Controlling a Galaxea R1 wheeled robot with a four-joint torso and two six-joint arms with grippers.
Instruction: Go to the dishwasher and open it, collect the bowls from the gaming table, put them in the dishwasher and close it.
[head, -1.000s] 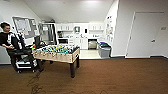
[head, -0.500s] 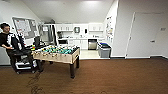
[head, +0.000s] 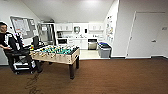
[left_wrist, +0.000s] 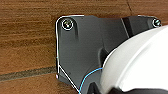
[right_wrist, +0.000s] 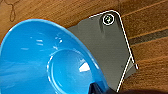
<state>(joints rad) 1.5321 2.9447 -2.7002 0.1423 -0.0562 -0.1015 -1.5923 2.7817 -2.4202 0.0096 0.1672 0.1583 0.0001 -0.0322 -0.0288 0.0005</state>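
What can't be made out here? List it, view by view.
Dishwasher, head view: too far off and small to tell whether it is open or shut.
Blue bowl, right wrist view: partly cut off by the picture's edge.
Board, head view: its writing is blurred.

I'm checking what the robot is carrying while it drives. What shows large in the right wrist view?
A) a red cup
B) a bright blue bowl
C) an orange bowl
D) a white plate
B: the right wrist view shows a bright blue bowl, round and glossy, close to the camera, above the brown wood-grain floor.
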